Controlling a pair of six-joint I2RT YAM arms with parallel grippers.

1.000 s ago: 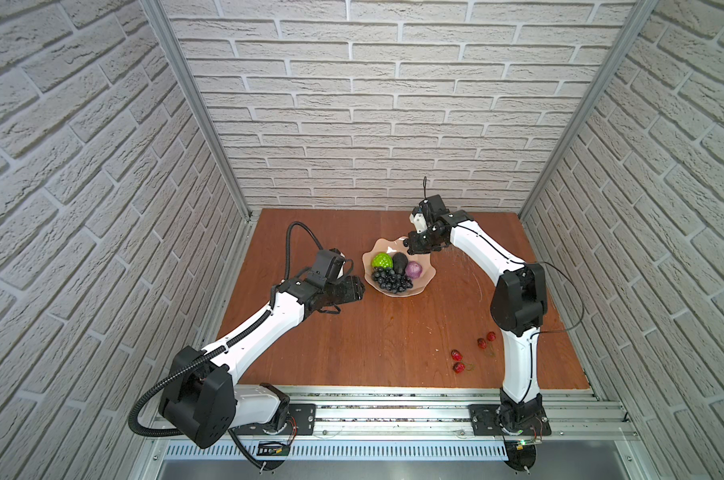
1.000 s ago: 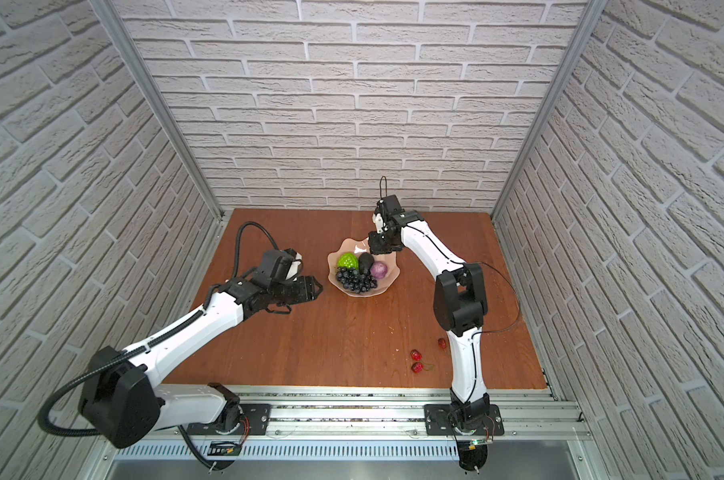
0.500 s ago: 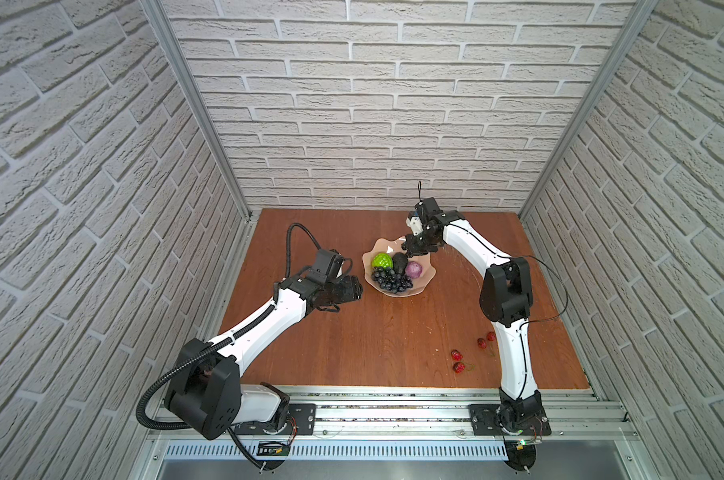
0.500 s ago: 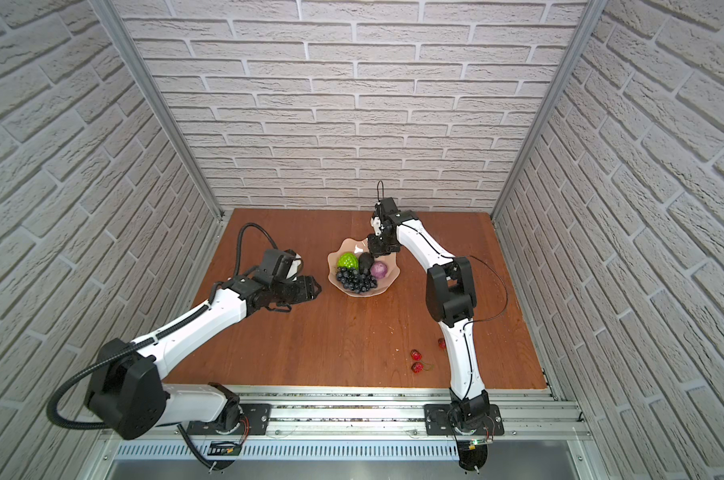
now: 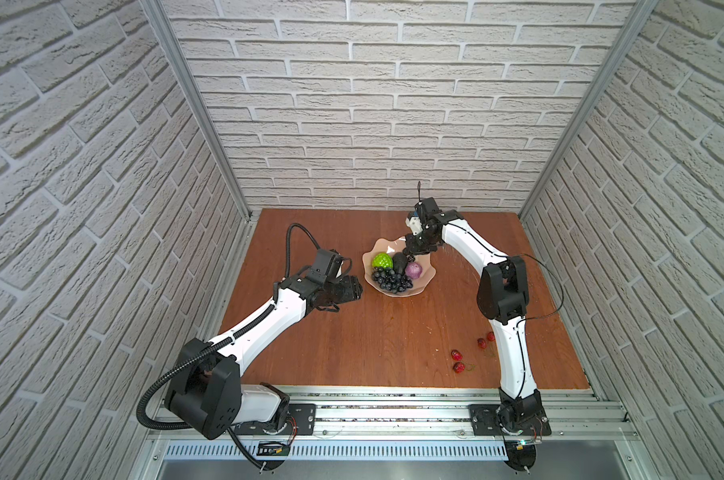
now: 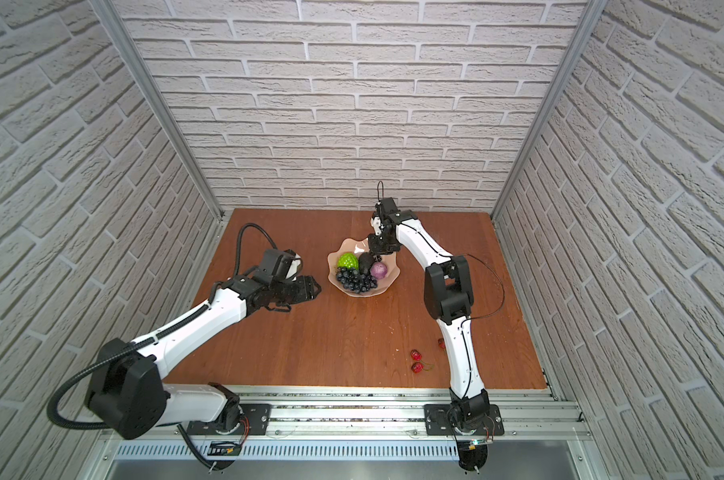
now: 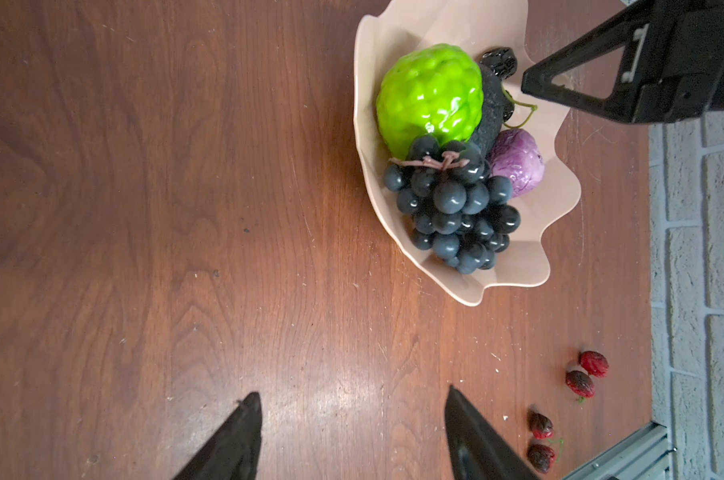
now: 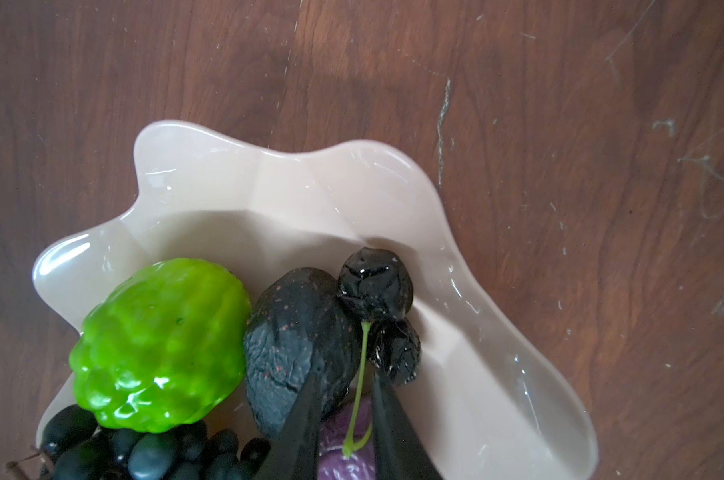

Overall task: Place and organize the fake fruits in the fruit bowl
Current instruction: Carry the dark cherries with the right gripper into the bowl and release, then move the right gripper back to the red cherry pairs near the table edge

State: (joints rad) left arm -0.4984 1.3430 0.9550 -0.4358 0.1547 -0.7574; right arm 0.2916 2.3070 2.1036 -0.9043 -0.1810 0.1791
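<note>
Right end effector (image 8: 343, 376) hangs over the far side of the pale peach-cream glossy bowl with the wavy rim (image 8: 310, 195). Its two dark fingers stand a little apart. The thin green stem of the small wrinkled black berries (image 8: 374, 286) runs up through the gap, and the fingers are not pressed onto it. The berries themselves lie inside the bowl, tucked against the dark rough-skinned avocado (image 8: 297, 332). Right beside that sits the bumpy bright-green round fruit (image 8: 160, 345). Nearer the front rim are the purple round fruit (image 5: 413, 270) and the dark blue-black grape bunch (image 5: 391, 281), so that's five sorts packed close in the bowl.

Over on the other side, the left end effector (image 7: 352, 392) hovers above the brown wooden surface (image 5: 372, 340) just beside the bowl. Its fingers are spread wide, with nothing between them.

Out on the surface, well apart from the bowl and beside the right arm near the front edge, lie four small red stemmed cherries (image 5: 456, 355), two and two.
</note>
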